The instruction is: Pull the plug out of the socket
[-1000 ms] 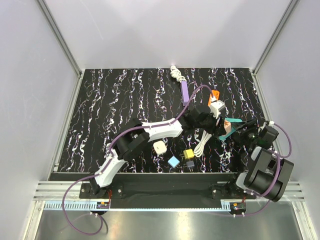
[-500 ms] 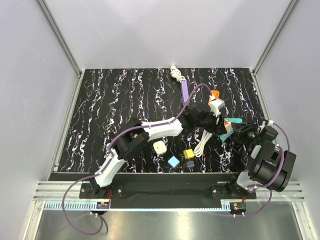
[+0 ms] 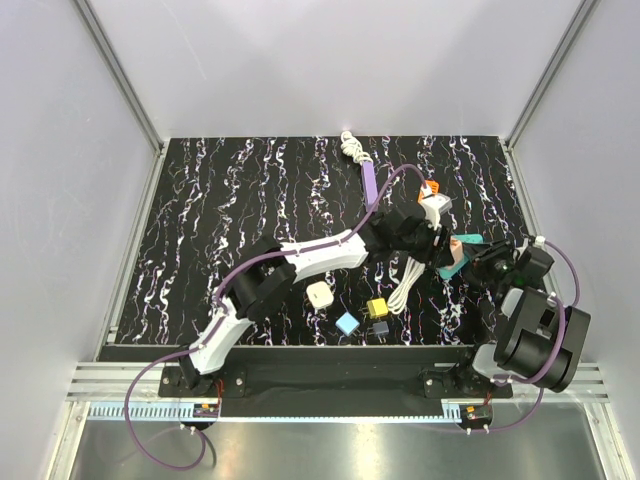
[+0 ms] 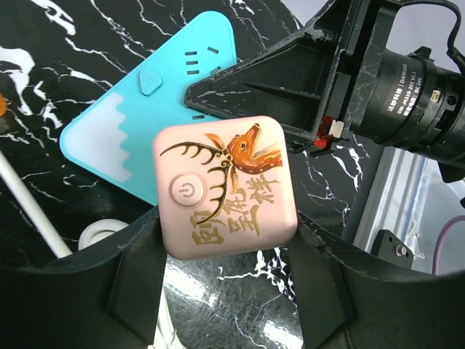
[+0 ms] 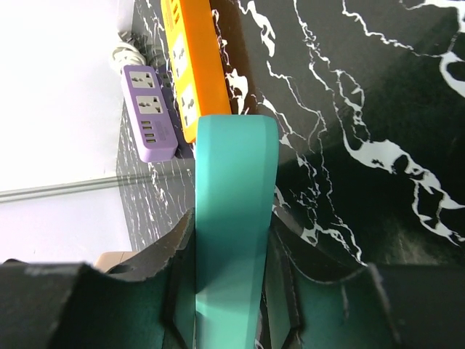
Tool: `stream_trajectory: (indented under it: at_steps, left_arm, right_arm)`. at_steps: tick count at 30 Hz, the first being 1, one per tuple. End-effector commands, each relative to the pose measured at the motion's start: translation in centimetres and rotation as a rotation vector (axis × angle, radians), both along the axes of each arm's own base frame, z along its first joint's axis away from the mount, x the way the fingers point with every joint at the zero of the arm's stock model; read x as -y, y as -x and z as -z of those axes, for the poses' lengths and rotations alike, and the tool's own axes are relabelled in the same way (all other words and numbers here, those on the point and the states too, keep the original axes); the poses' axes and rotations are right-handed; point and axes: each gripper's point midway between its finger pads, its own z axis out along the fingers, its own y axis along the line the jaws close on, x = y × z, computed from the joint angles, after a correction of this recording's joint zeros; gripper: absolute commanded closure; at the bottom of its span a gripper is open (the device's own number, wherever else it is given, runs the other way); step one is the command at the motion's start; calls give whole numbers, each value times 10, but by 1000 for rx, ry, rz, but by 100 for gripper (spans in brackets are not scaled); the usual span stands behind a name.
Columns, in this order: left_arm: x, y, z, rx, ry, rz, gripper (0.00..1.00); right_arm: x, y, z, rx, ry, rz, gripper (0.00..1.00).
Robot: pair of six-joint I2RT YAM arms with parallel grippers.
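Note:
A pink square plug (image 4: 225,185) with a deer picture sits against the face of a teal socket block (image 4: 109,142). I cannot tell whether its pins are still in the socket. My left gripper (image 4: 225,236) is shut on the plug's lower corners. My right gripper (image 5: 232,291) is shut on the teal socket block (image 5: 234,211), seen edge-on. From above, both grippers meet at the right of the table: the left gripper (image 3: 438,245), the socket block (image 3: 463,243) and the right gripper (image 3: 482,256).
A purple power strip (image 3: 370,182) and an orange one (image 3: 431,187) lie behind the grippers. A white cable (image 3: 404,282) lies in front of them. A white adapter (image 3: 320,295) and blue (image 3: 347,323) and yellow (image 3: 377,307) cubes sit near the front edge.
The left gripper with the plug has stayed in place. The right wrist and the socket block have moved a little back.

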Motion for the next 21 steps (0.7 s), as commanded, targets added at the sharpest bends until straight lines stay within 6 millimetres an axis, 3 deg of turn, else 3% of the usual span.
stream_trajectory:
  at_steps: [1,5,9,10,12,13,16,18,21]
  left_arm:
    - [23,-18,-135,174,293,-27,100]
    - [24,-26,-167,213,359,-70,100]
    - [23,-27,-185,234,407,-85,100]
    - [21,-26,-178,224,404,-89,100]
    - [15,-25,-191,243,452,-108,100]
    - [12,-25,-178,233,435,-119,100]
    - [-1,-31,-175,223,436,-192,100]
    - [-10,-35,-189,208,479,-252,100]
    - [-17,-42,-190,182,495,-318,100]
  right_arm:
    - [6,1,17,-65,97,9,100]
    - [4,0,20,-83,98,0,100]
    - [4,0,21,-85,95,2,100]
    - [4,0,20,-82,97,4,100]
    - [4,1,20,-81,99,9,100]
    - [4,1,19,-80,100,7,100]
    - [4,0,16,-64,104,3,100]
    - [3,1,16,-60,104,1,100]
    - [2,1,14,-54,106,-2,100]
